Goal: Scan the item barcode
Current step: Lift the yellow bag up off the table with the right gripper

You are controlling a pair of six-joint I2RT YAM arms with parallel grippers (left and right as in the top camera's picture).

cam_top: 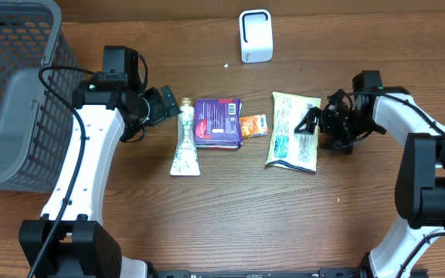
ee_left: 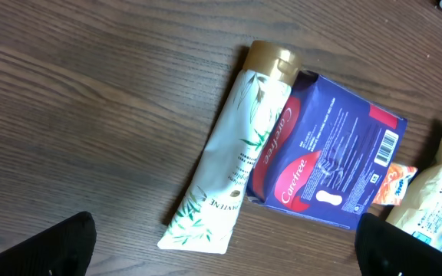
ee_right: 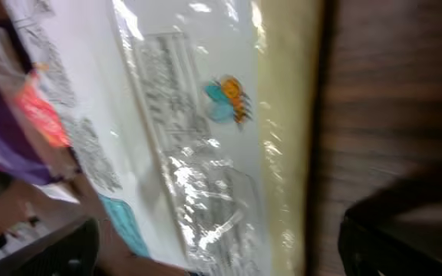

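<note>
— Can you read the snack bag (ee_right: 206, 138) in your right wrist view?
— No. It's smeared with blur, the print is illegible, and the bag runs off the top and bottom edges.
— And your left wrist view?
— Only the left fingertips (ee_left: 44, 253) show, as dark bottom corners. The right edge cuts the bag, and the purple box (ee_left: 328, 153) partly hides the orange packet (ee_left: 397, 182).
— Overhead?
— The basket (cam_top: 14, 100) is cropped at upper left, and the labels are too small to read.

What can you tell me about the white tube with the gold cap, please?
The white tube looks like soft plastic, printed with green leaves and small text, with a gold cap at one end and a flat crimped tail. It lies flat on the wooden table, its side against the purple pack.
</note>
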